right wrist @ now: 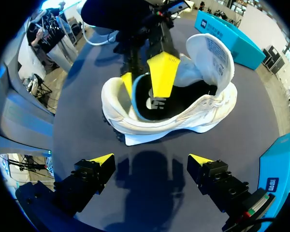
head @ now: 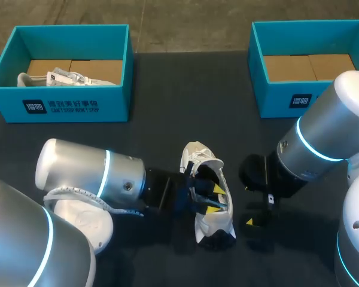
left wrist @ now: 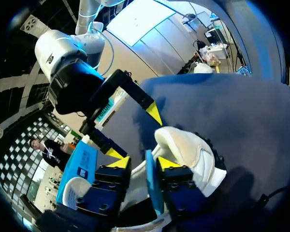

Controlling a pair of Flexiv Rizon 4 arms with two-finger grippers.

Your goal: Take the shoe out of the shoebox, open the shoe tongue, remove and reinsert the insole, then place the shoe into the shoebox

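While the blue insole (left wrist: 153, 193) is straddled edgewise by the narrow left pincer (left wrist: 144, 163), the right pincer (right wrist: 151, 162) is parked wide beside the white shoe (head: 210, 226).

The bench (head: 167, 89) is viewed from above and behind by the head camera, from well back and looking down. Both arms, the shoe (head: 210, 227) in the lower middle of the frame, the upper-left shoebox (head: 66, 107) and the upper-right shoebox (head: 275, 101) are all taken in. The left wrist view is taken close and low over the bench, looking out along the left pincer (left wrist: 142, 163) across the shoe toward the right pincer (left wrist: 134, 134). The right wrist view is aimed steeply down at the shoe from near, facing the left arm. The shoe and both pincers are shared by all three views.
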